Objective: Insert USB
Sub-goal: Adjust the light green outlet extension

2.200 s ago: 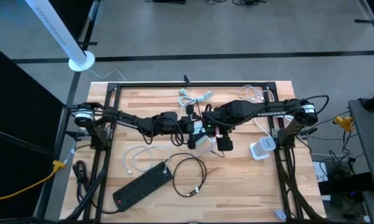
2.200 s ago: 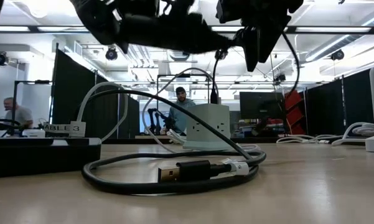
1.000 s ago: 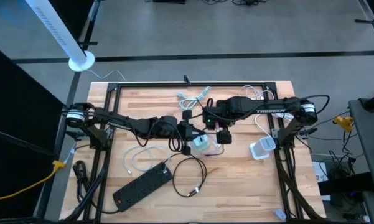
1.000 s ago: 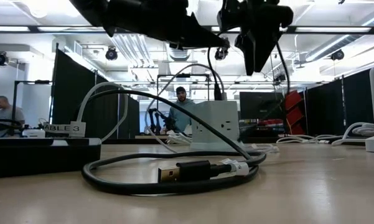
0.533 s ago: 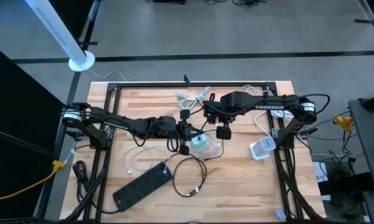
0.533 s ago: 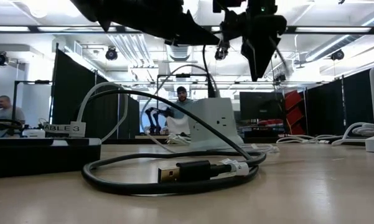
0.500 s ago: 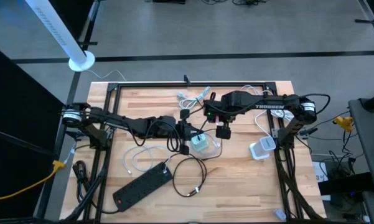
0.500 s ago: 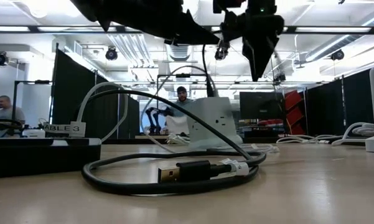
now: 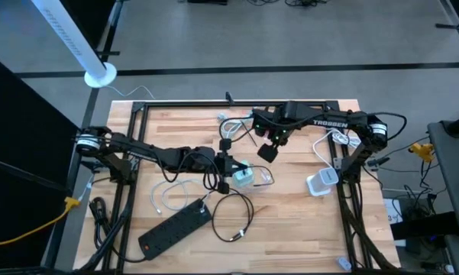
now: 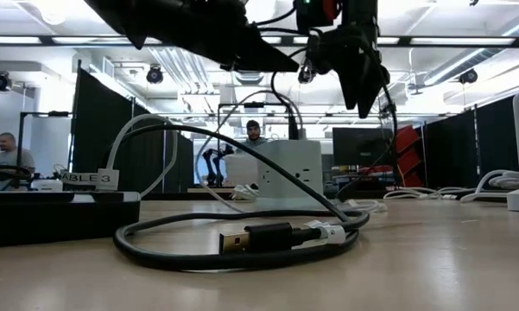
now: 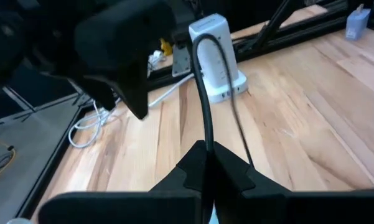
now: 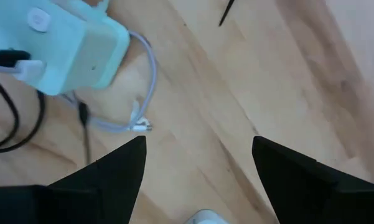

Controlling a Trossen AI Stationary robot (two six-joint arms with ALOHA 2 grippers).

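A pale charger block (image 9: 243,177) stands on the wooden table near its middle, and is also seen at charger block (image 12: 56,43) and block (image 10: 289,177). A black cable (image 10: 281,104) arcs up from its top. My left gripper (image 9: 224,164) is shut on that cable just left of the block. My right gripper (image 9: 266,150) hangs open above the table, far-right of the block, pointing down at bare wood (image 12: 199,149). Another black cable's bare USB plug (image 10: 237,240) lies loose on the table near the front. My left gripper pinches the black cable (image 11: 203,134) between its two fingertips, a short way from the end that meets the block. The fingers reach in from the table's left, slanting slightly down. The cable runs forward out of the tips, arches over and drops back, slack.
A black power strip (image 9: 176,228) lies at the near left. A white tower charger (image 9: 321,183) stands at the right. White cables (image 9: 233,122) lie by the far edge, one loops beside the block (image 12: 137,93), and a black cable loop (image 9: 237,214) lies near the front.
My right gripper has moved toward the table's far edge, away from the block, and has rolled about its downward axis while staying open. The block, tipped half a second ago, stands upright again.
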